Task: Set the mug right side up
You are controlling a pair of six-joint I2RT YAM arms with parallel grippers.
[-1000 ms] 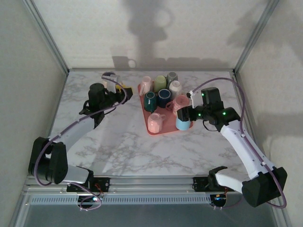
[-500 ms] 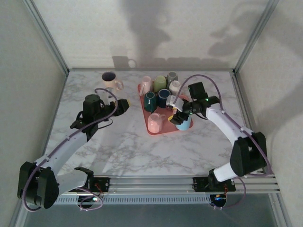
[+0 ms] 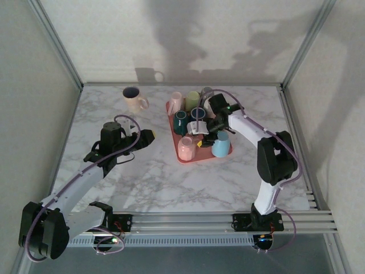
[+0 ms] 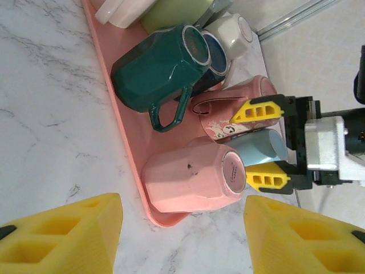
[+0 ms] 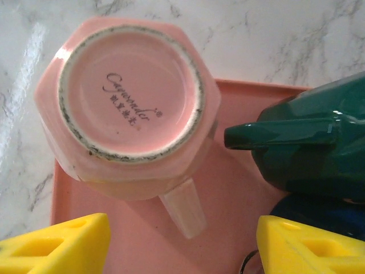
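Though the pink mug [image 5: 128, 97] has its base turned up, printed maker's mark showing, neither arm has hold of it. It sits mouth-down at the near corner of the pink tray [image 3: 195, 160], its handle pointing in toward the middle of the tray. A dark green mug [image 4: 159, 74] stands just beside it on the far side, and a light blue mug [image 3: 221, 145] sits at the tray's right edge, bottom up too.

The right hand [image 3: 197, 127] hangs over the tray, above the crowd of mugs, its yellow fingers spread wide with nothing between them. Looking down from its wrist, the pink mug lies off to one side of the gap and only the mug's handle and bare tray fall between the fingertips.

The left hand [image 3: 147, 137] hovers over the bare marble counter [image 3: 171, 188], just left of the tray, pointing at the mugs. Its fingers are also wide apart and empty.

Well away from the tray, at the far left of the counter, a cream mug [image 3: 134, 99] stands upright by itself.
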